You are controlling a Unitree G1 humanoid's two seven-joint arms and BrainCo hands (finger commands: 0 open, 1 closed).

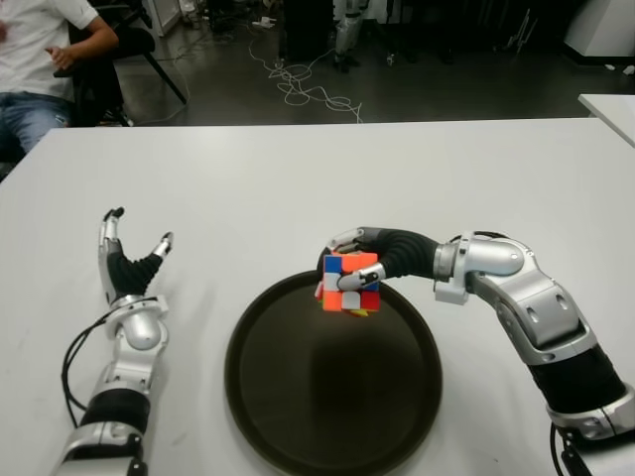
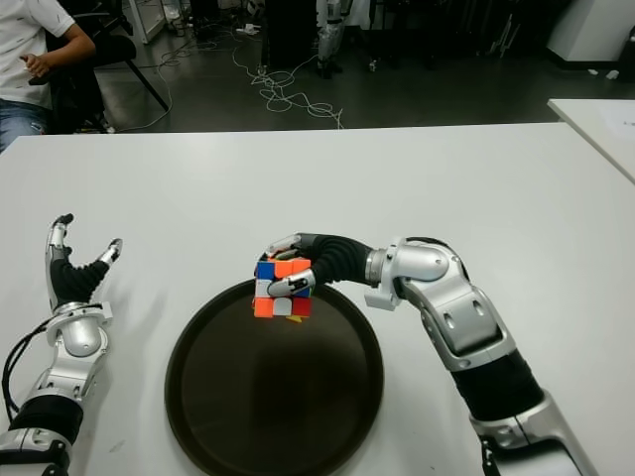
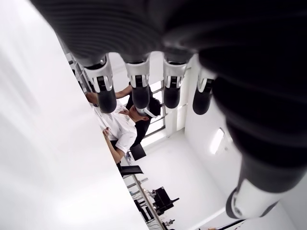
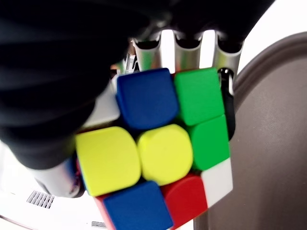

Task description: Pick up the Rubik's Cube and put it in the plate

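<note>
The dark round plate (image 1: 332,382) fills the lower middle of the frame, nearest the camera, on a white table (image 1: 298,178). Over its upper rim, just above centre, the right hand (image 1: 359,260) grips the Rubik's Cube (image 1: 349,283); the fingers are wrapped around it from the right, the arm reaching in from the lower right corner. In the right wrist view the cube (image 4: 160,155) shows blue, green, yellow, red and white squares, with fingers curled over its far edge. The cube appears held above the plate, not lying in it. At the lower left the left hand (image 1: 127,263) shows well apart from the plate, fingers spread and holding nothing. A seated person (image 1: 35,59) occupies the upper left corner beyond the table.
</note>
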